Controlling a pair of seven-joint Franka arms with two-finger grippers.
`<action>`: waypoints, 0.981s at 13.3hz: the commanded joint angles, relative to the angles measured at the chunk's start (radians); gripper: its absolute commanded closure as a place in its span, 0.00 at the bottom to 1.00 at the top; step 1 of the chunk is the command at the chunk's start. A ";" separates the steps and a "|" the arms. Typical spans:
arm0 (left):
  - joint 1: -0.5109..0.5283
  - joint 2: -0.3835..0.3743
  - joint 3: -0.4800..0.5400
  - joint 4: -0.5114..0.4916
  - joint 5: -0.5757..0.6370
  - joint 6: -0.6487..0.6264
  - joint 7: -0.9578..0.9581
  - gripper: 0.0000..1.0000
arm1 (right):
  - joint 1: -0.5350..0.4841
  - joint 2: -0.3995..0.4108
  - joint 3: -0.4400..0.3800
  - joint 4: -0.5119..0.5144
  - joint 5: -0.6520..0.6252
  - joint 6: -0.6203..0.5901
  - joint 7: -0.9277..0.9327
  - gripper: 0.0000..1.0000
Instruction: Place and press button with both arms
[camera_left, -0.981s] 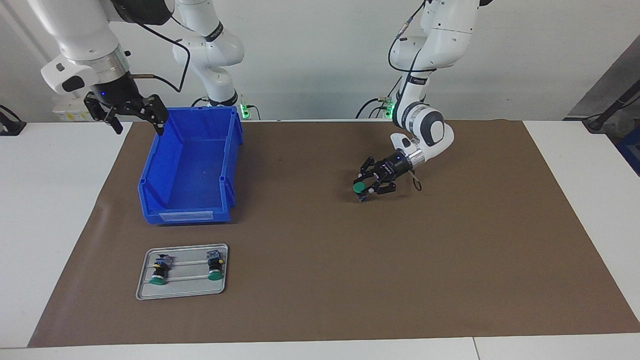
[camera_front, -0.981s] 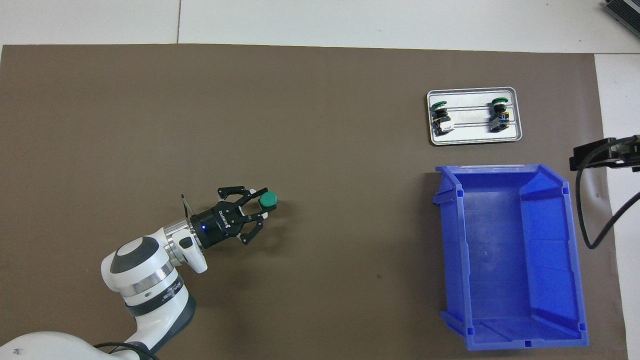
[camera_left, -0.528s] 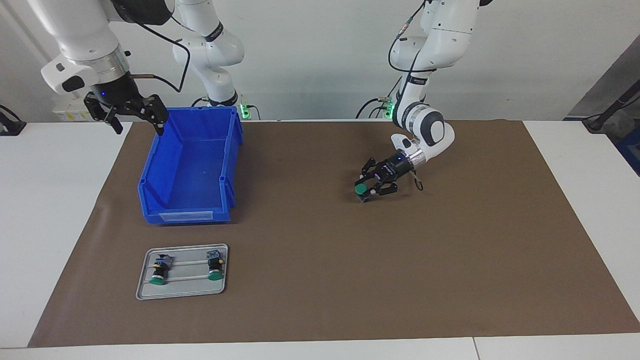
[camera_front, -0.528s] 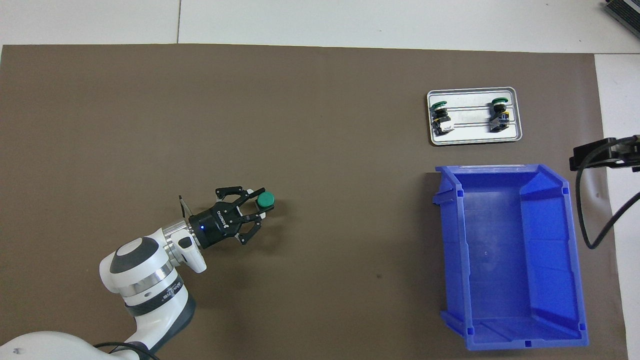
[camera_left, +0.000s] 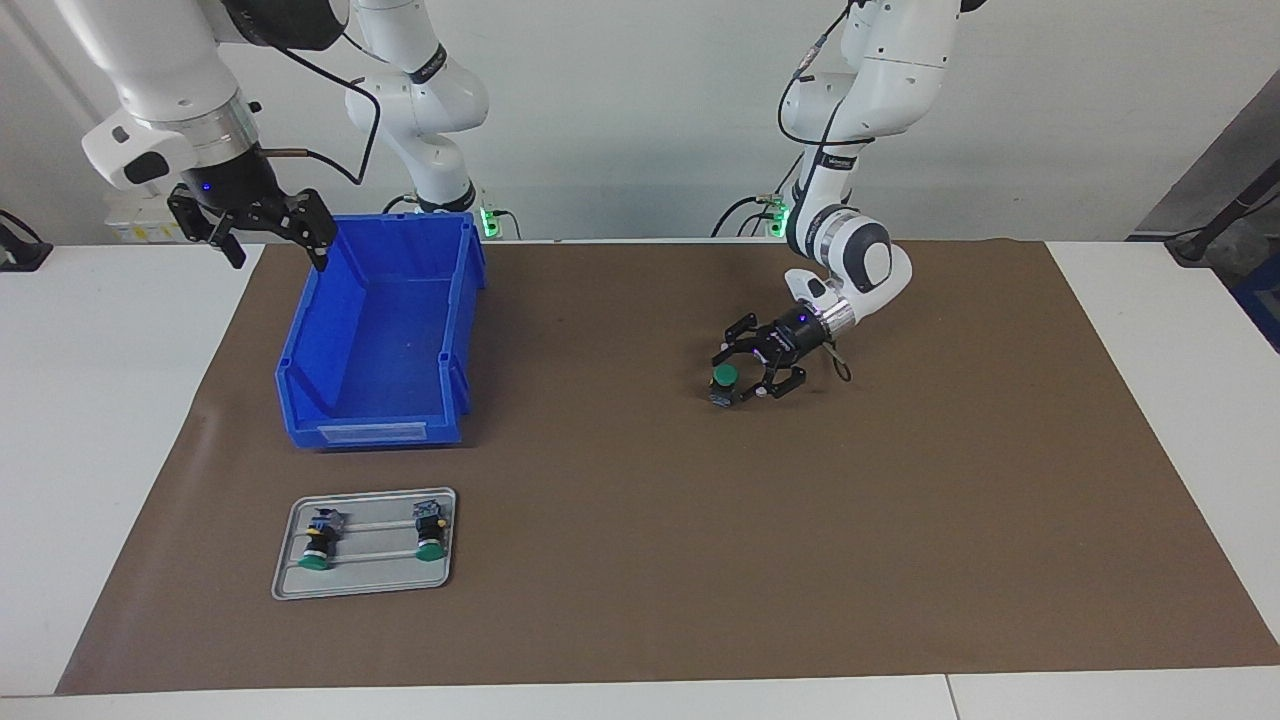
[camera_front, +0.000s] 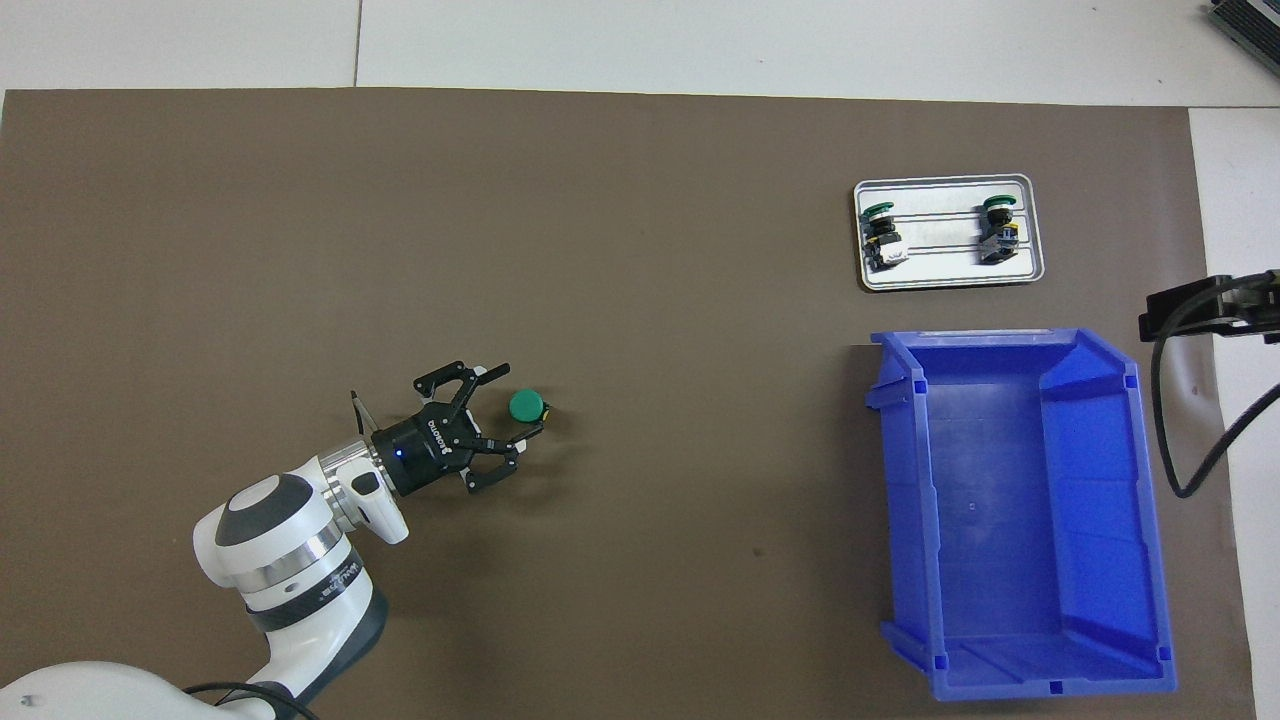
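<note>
1. The left claw (camera_left: 752, 372) (camera_front: 503, 406) has spread its fingers since a second ago and is backing off the button (camera_left: 722, 384) (camera_front: 527, 406), no longer gripping it.
2. The button is standing green cap up on the brown mat (camera_left: 900, 500) (camera_front: 600, 250) of the table (camera_left: 100, 420), just beside the open claw's fingertips.
3. The right claw (camera_left: 268, 232) is waiting with fingers apart above the blue bin (camera_left: 375, 340) (camera_front: 1020, 520) at the right arm's end.
4. Two more buttons (camera_left: 320, 540) (camera_front: 880, 230) are lying on a metal tray (camera_left: 363, 582) (camera_front: 948, 278), farther from the robots than the bin.
</note>
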 joint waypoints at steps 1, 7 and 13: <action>0.013 -0.016 -0.005 -0.030 -0.009 0.002 0.002 0.00 | -0.004 -0.027 0.004 -0.031 0.006 0.007 0.006 0.00; 0.011 -0.114 -0.005 -0.042 -0.007 0.014 -0.223 0.06 | -0.004 -0.027 0.004 -0.031 0.006 0.007 0.006 0.00; 0.101 -0.193 -0.001 0.010 0.234 0.086 -0.451 0.07 | -0.004 -0.027 0.004 -0.031 0.006 0.007 0.006 0.00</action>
